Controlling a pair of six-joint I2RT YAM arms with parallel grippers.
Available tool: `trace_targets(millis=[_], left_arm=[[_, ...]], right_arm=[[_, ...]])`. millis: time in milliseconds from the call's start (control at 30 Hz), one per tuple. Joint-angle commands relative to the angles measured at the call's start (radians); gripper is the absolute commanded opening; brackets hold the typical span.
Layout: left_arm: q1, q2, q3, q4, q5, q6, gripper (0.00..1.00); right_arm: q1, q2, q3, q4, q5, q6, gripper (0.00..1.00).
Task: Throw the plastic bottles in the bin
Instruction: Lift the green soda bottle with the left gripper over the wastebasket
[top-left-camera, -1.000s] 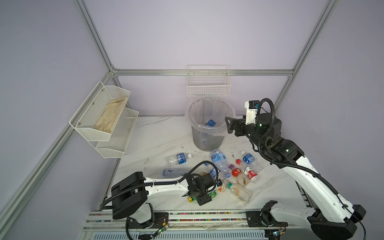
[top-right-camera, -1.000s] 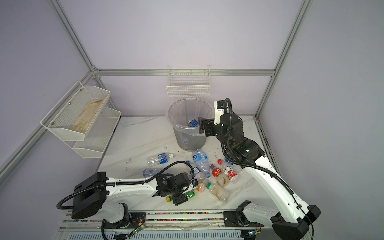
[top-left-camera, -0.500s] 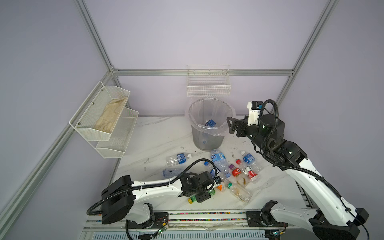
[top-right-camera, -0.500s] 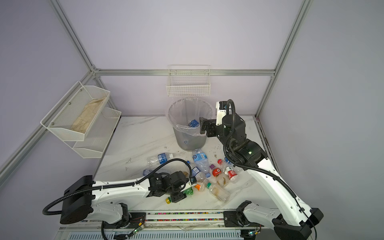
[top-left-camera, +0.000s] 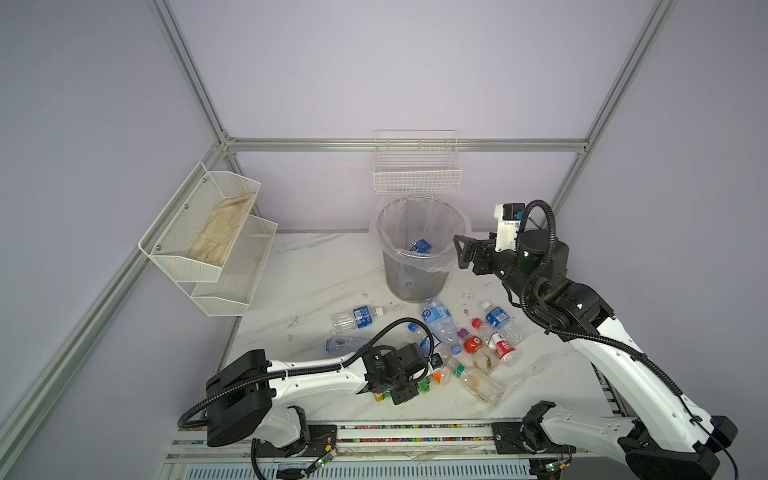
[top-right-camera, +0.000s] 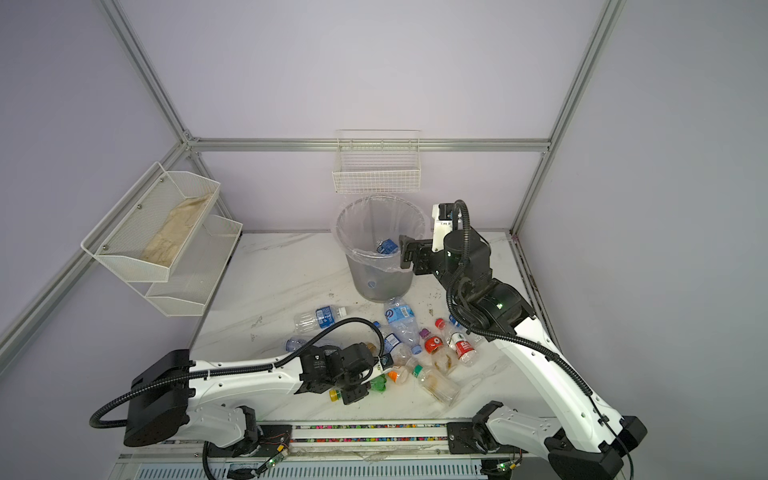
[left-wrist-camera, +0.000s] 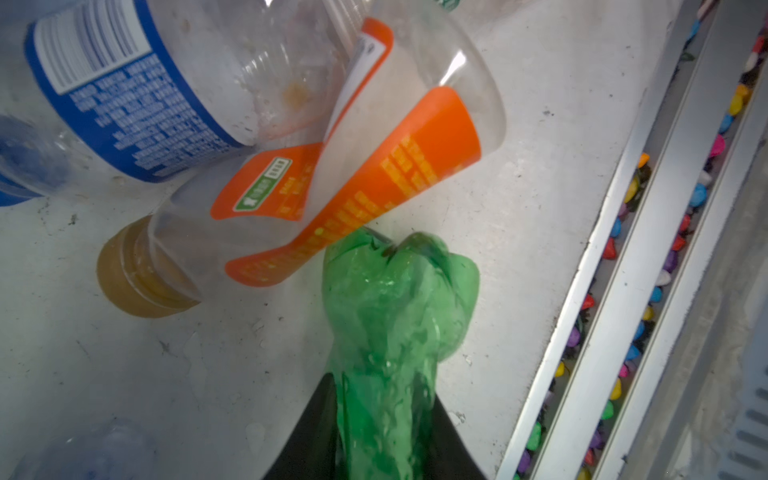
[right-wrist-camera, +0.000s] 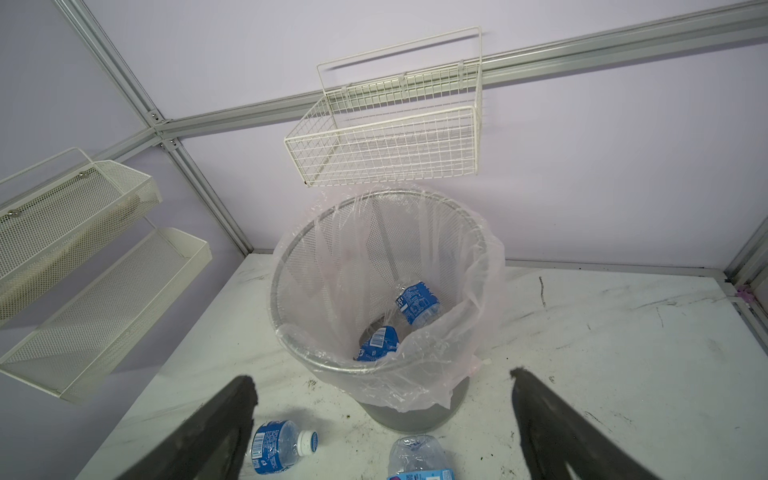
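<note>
Near the table's front edge my left gripper (top-left-camera: 405, 392) (top-right-camera: 353, 392) (left-wrist-camera: 380, 390) is shut on a crumpled green bottle (left-wrist-camera: 395, 311) (top-right-camera: 378, 383), both black fingers pressed against its sides. An orange-labelled bottle (left-wrist-camera: 353, 174) and a blue-labelled one (left-wrist-camera: 124, 91) lie just beyond it. Several more plastic bottles (top-left-camera: 440, 328) are scattered mid-table in both top views. The grey mesh bin (top-left-camera: 419, 270) (top-right-camera: 380, 278) (right-wrist-camera: 415, 415) stands at the back with two blue-labelled bottles (right-wrist-camera: 417, 303) inside. My right gripper (top-left-camera: 459, 253) (top-right-camera: 405, 251) (right-wrist-camera: 381, 378) hangs open and empty beside the bin's rim.
White mesh shelves (top-left-camera: 208, 232) hang on the left wall. A white wire basket (top-left-camera: 417, 170) (right-wrist-camera: 386, 137) hangs right above the bin. A rail with coloured beads (top-left-camera: 395, 427) (left-wrist-camera: 648, 232) runs along the table's front edge, close to the left gripper.
The left gripper's jaws have closed onto the green bottle, and the left arm has shifted slightly. The right arm has barely moved and stays open.
</note>
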Motion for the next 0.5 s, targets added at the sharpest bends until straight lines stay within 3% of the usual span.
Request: trace_targets(millis=[0, 133, 467], left_arm=[[-0.004, 0.030, 0.062, -0.025, 0.014, -0.001, 0.30], [-0.003, 0.053, 0.070, -0.033, 0.014, -0.002, 0.29], [-0.004, 0.022, 0.102, -0.071, -0.007, 0.019, 0.15]], right_arm=[[0.002, -0.018, -0.012, 0.003, 0.016, 0.010, 0.97], [0.002, -0.015, -0.011, 0.003, 0.019, 0.009, 0.97], [0.002, -0.025, -0.016, 0.003, 0.032, 0.008, 0.97]])
